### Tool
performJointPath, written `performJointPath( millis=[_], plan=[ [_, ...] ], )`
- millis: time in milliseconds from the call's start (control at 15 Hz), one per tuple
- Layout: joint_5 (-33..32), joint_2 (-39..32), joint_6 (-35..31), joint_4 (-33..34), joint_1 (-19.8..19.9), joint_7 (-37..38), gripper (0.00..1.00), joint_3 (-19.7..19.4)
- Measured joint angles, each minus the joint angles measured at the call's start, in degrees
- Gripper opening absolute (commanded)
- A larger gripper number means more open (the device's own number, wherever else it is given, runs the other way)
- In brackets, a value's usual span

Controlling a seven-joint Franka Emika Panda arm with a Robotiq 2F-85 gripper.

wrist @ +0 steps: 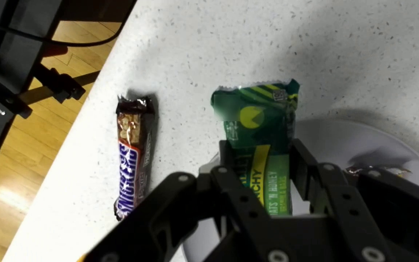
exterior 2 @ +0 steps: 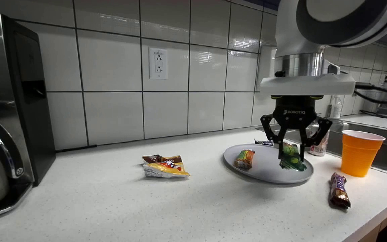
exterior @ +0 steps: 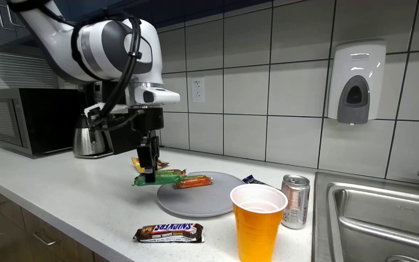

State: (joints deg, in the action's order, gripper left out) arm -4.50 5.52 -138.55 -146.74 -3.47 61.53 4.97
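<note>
Okay, hand was partway closed, pinching a dark-green and yellow wrapped granola bar by its sides; bar hung there, apparently lifted, above the edge of a round grey plate. Step looked like a mid-air hold; any next move called for a firm but gentle pinch, since the wrapper was probably slick, plus clearance over the rim. Orange-and-green wrapped bar lay on the plate near the hand, closest thing in the way. Off to one side of the hand, on the pale speckled tabletop: brown Snickers bar, then an orange plastic cup. Silver drink can stood past the plate from the hand. Crumpled yellow-and-brown wrapper lay on the opposite side, well apart.
</note>
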Motion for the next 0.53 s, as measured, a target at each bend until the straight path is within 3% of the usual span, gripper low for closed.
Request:
performJointPath(
  millis=[533],
  plan=[
    [0.00, -6.82, -0.47, 6.08, 0.61, -7.99, 0.16, -2.61]
  ],
)
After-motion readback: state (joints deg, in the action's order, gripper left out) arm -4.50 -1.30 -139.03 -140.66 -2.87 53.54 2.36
